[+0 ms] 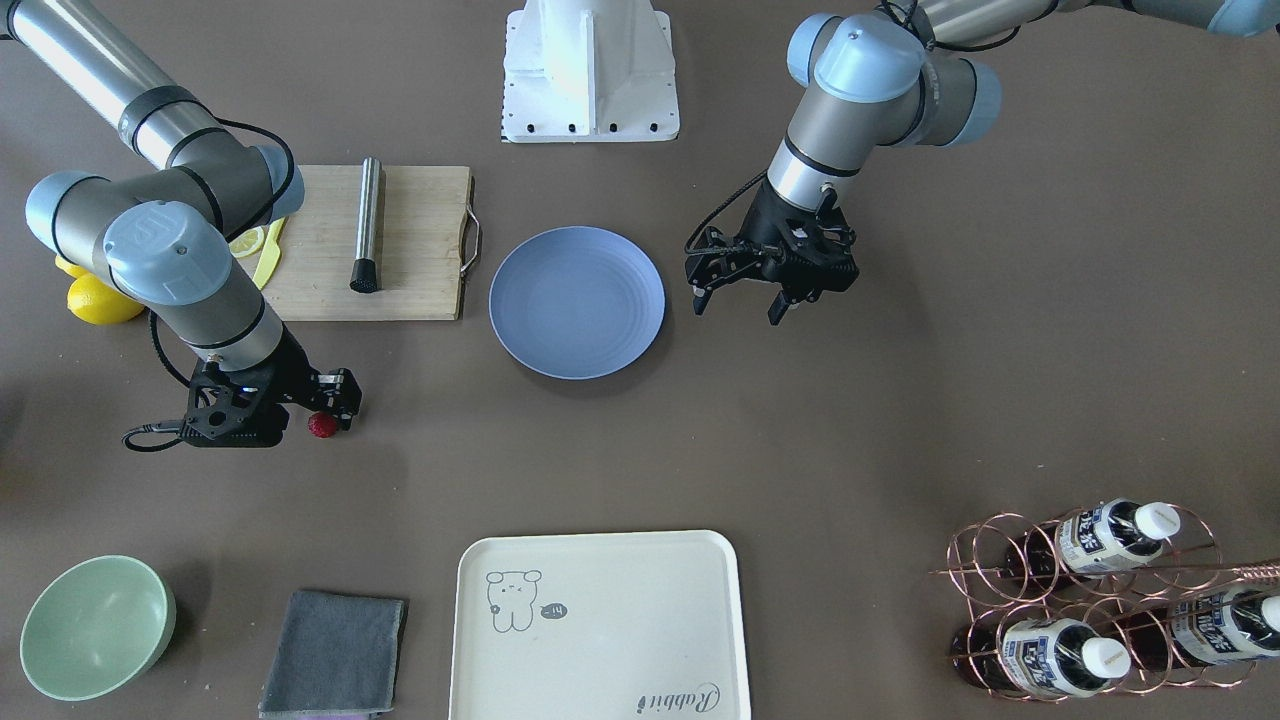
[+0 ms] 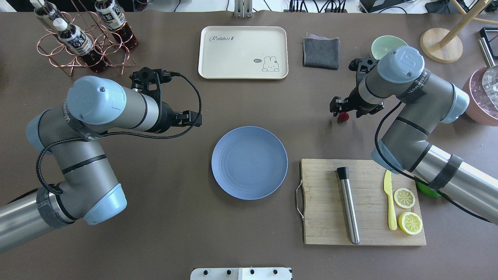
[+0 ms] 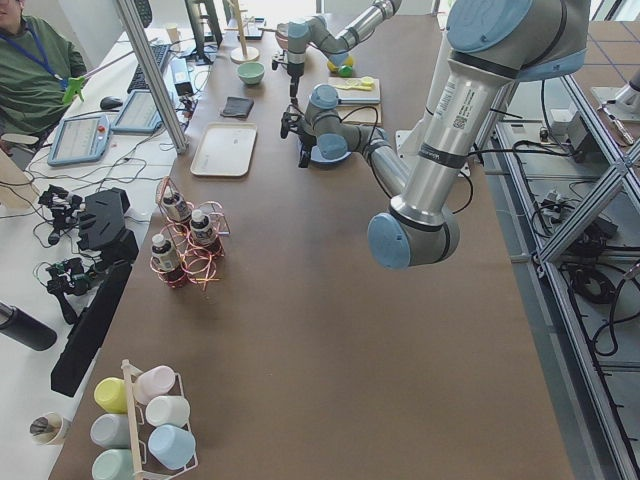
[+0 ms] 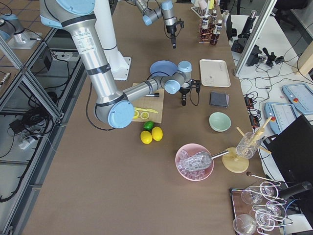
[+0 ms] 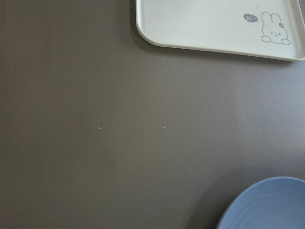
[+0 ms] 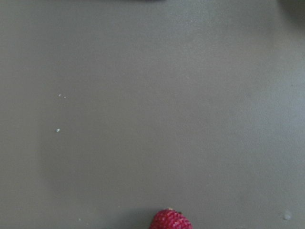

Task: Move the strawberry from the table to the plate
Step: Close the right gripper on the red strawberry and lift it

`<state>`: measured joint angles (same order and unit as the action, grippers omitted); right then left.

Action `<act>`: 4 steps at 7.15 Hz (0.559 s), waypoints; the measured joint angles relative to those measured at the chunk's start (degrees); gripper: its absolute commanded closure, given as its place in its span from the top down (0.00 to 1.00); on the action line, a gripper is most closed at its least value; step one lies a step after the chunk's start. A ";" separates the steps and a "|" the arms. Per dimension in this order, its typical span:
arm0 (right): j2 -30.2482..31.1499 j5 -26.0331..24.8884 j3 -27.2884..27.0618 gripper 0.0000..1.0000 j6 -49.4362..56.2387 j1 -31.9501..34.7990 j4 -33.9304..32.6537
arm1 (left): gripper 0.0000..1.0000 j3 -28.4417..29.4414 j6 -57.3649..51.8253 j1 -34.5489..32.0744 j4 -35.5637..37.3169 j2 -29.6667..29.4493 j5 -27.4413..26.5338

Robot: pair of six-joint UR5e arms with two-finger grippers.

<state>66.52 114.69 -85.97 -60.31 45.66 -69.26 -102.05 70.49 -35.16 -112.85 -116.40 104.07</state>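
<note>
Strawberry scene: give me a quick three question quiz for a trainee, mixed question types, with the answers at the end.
1. True or false: the strawberry already lies on the plate.
2. Which is nearest the strawberry? A) right gripper B) tray C) bowl
3. How many lemon slices lie on the cutting board?
Key: 1 false; 2 A; 3 two.

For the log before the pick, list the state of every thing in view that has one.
strawberry: off the plate, at the right gripper's tips
right gripper: over the strawberry; open
left gripper: open, empty
plate: empty
tray: empty
green bowl: upright, empty
cloth: folded
bottles: capped, standing upright
</note>
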 measured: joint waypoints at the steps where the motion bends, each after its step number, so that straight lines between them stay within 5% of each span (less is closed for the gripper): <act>1: -0.15 -0.34 0.10 0.00 -1.16 -0.04 0.00 | 0.98 0.03 0.00 0.00 0.00 0.02 -0.03; 4: -1.28 -0.30 0.12 0.00 -2.26 0.40 -0.20 | 0.98 -0.80 0.11 -0.17 0.00 0.09 -0.13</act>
<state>65.25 114.39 -85.85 -62.56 46.06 -69.46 -102.85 70.60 -35.33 -112.85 -116.31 103.94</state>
